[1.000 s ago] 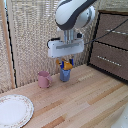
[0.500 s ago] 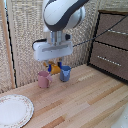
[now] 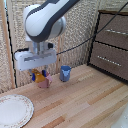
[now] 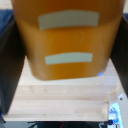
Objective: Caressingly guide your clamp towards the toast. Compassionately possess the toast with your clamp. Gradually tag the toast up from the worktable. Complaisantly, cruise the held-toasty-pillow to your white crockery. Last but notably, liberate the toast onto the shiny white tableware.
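clamp: white boxy gripper point(image 3: 39, 75) on the 1 Franka arm, hanging above the worktable point(image 3: 85, 105), back-centre of the exterior view.
clamp state: pinching the toast; an orange-yellow slab hangs below the gripper body. Fingers themselves visible on either side of the toast.
toast: toast point(image 3: 38, 76) is off the table, airborne, just under the gripper body. Wrist view confirms this, the toast point(image 4: 67, 40) fills most of the frame right in front of the camera, plank wood far below.
toast long axis: looks roughly vertical in the grip, hanging down; exact tilt cannot be told.
near clutter: pink mug point(image 3: 45, 81) just below and behind the held toast, overlap in the view, contact cannot be told. Blue cup point(image 3: 65, 73) beside the mug, toward the exterior view's right.
white crockery: big round plate point(image 3: 14, 111) at the exterior view's lower left, flat on the table, speckled rim, partly cut by the frame edge.
key relation: plate lies toward the exterior view's left and nearer the camera than the gripper, well apart, lower than the toast.
step judged: lift done, carry to plate under way.
next move needs: travel left and forward at height, clear the mug, then lower and release over the plate.
risk: clipping the pink mug; slab slipping.
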Available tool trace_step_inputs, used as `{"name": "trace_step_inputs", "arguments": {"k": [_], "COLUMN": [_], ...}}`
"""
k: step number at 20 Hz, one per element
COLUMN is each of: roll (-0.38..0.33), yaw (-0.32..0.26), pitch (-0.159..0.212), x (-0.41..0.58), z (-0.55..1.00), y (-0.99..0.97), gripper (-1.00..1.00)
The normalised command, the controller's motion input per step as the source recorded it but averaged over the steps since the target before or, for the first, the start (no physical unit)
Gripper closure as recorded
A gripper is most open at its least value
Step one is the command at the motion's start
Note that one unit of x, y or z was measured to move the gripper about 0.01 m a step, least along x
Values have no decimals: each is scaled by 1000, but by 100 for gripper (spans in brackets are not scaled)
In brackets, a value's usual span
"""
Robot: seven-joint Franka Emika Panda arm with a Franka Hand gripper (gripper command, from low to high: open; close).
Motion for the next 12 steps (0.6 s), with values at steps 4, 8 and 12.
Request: {"name": "trace_step_inputs", "arguments": {"k": [4,8,12], "roll": [-6,-48,-76], "yaw": [42,62,60], "pitch": [90,96,80], "x": [414,346,317], "z": [-29,-197,-339], "y": [869,856,835], "gripper": [100,100,100]}}
